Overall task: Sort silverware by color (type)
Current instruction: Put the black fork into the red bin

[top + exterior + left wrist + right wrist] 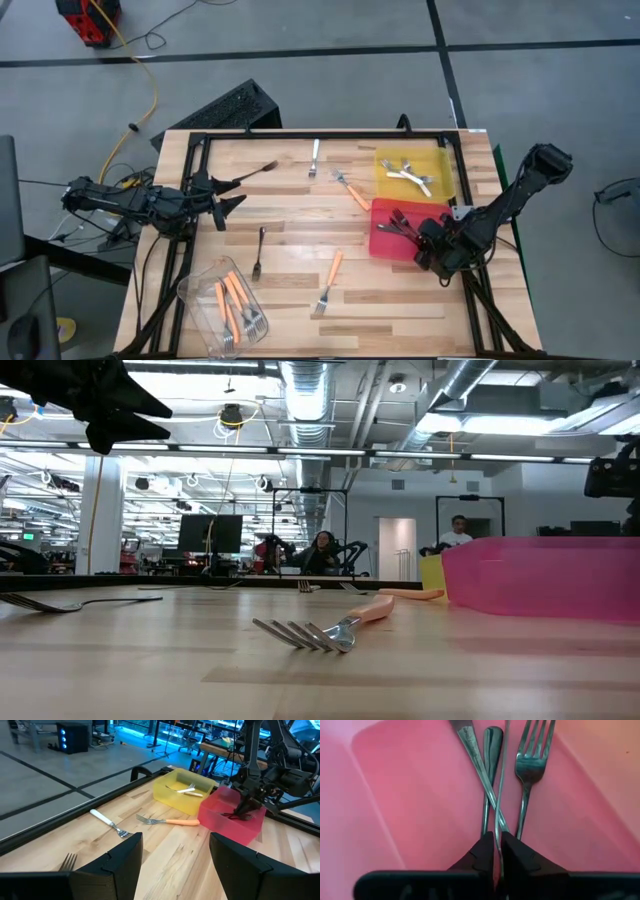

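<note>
One dark fork (501, 795) between right claw (497, 851) fingers

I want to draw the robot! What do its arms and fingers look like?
Both arms are black, built from chunky jointed pieces. The left gripper has two broad, flat, matte black fingers. The right gripper's fingers taper to narrow wedge tips.

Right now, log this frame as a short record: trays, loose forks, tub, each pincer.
red tray: dark forks inside
yellow tray: white-handled forks inside
clear tub: orange-handled forks inside
loose on table: two orange-handled, one white-handled, two dark
right pincer: inside red tray, nearly closed on a thin fork handle
left pincer: open, empty, near the table's left edge
</note>
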You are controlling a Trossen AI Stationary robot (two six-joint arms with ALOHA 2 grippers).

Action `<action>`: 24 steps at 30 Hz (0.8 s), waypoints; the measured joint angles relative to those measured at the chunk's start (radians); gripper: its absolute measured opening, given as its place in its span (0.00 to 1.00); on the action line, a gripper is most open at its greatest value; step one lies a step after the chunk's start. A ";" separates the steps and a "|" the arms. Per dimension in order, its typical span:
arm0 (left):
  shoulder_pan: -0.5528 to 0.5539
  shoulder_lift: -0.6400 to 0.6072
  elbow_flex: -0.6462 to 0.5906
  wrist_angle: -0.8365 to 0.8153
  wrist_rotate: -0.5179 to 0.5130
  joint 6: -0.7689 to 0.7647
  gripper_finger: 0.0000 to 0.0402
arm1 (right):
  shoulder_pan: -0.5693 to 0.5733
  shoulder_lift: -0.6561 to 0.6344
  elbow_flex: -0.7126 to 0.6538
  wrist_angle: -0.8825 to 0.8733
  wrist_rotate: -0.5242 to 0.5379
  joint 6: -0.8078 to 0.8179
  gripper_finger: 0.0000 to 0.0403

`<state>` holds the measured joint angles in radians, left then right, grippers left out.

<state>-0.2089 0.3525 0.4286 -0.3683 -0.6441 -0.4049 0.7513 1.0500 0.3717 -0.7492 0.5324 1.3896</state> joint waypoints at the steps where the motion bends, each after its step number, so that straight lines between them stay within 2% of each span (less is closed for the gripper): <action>1: 0.000 0.000 0.000 0.000 0.000 0.000 0.53 | 0.000 0.000 0.000 0.000 -0.001 0.003 0.18; 5: 0.000 0.000 0.000 0.000 0.000 0.000 0.53 | -0.001 0.000 0.000 -0.002 -0.012 0.006 0.21; 15: 0.000 0.000 0.000 0.000 0.000 0.000 0.53 | -0.001 0.000 0.006 0.002 -0.013 0.003 0.22; 24: 0.000 0.000 0.000 0.000 0.000 0.001 0.53 | -0.036 0.001 0.154 -0.096 -0.012 -0.128 0.22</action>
<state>-0.2088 0.3523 0.4286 -0.3683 -0.6437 -0.4042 0.7149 1.0508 0.5259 -0.8451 0.5208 1.2615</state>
